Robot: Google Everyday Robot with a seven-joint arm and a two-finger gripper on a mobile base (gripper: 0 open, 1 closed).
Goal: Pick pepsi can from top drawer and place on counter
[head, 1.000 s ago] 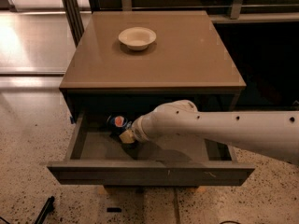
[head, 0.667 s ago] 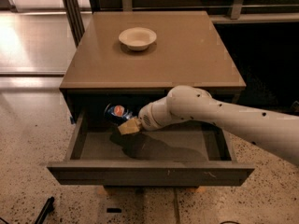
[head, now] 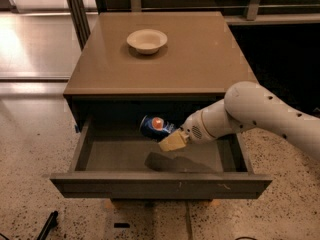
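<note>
The pepsi can is dark blue with a red-white-blue logo. It is tilted on its side and held above the grey floor of the open top drawer, near the drawer's back. My gripper reaches in from the right on a white arm and is shut on the can, with a tan finger showing below it. The tan-brown counter lies just above and behind.
A cream bowl stands on the counter at its back centre-left. The drawer's front panel juts toward me. Speckled floor lies on both sides, and dark metal posts stand at the back left.
My gripper has risen and moved right with the can, lifting it off the drawer floor. The arm has swung higher and further right.
</note>
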